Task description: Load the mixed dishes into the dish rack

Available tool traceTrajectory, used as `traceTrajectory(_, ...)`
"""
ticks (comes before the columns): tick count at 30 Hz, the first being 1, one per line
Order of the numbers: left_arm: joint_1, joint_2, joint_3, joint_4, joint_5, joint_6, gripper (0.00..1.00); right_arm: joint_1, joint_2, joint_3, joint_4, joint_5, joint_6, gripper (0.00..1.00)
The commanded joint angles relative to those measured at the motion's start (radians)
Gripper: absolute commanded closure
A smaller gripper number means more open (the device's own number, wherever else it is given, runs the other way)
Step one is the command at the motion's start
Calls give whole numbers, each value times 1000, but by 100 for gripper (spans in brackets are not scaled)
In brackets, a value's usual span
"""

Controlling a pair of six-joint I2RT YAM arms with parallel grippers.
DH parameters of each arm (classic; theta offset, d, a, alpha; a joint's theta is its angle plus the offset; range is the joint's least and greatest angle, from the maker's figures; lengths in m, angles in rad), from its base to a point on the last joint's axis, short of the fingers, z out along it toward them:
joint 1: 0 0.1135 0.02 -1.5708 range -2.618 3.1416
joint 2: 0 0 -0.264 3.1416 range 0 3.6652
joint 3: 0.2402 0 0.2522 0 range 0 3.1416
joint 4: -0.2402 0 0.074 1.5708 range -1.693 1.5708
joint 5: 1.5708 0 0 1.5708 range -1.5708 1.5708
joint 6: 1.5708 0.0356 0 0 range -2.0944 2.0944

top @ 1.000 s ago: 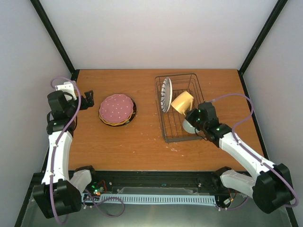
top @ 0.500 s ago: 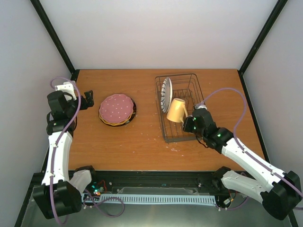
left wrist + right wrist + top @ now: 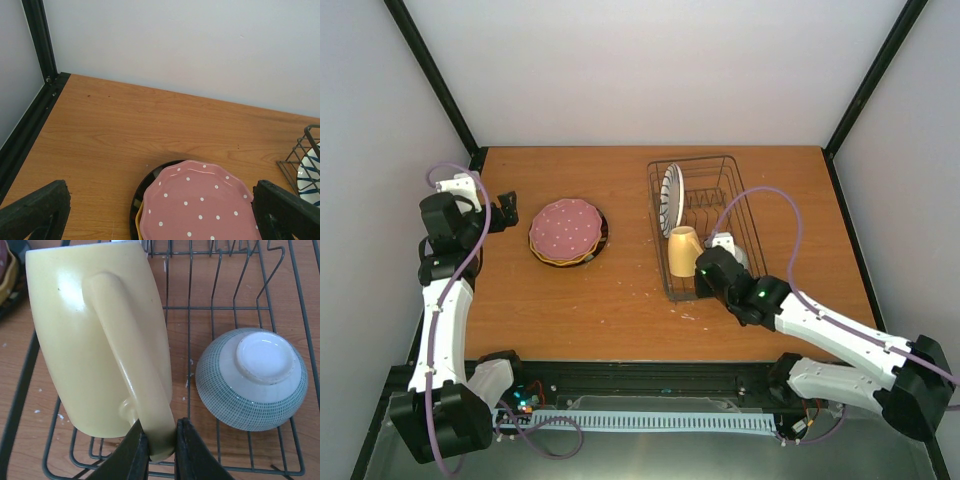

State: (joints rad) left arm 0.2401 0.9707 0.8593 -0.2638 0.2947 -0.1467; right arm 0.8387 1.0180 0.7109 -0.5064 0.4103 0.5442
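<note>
Two grippers we log: right gripper (image 3: 160, 441) clamped on pale yellow mug (image 3: 75, 330) handle inside dish rack (image 3: 215, 307) beside upturned pale green bowl (image 3: 250, 385), left gripper (image 3: 160, 212) spread wide.

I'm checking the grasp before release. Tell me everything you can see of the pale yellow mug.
The pale yellow mug looks like glossy ceramic, with one thick loop handle facing the right wrist camera. The right gripper pinches that handle's lower end between its jaws. The mug is tilted over the near-left corner of the dish rack, beside but apart from the upturned green bowl. Whether it rests on the wires is unclear.
</note>
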Motion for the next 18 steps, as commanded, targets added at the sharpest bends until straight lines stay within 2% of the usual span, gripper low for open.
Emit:
traceTrajectory(1,1,-22,-4,11,-14,15,0,31,28,4,81,109,-28,97)
traceTrajectory(18,1,-36,-11,17,-29,13,0,42,91,-52,57,50,-33,97)
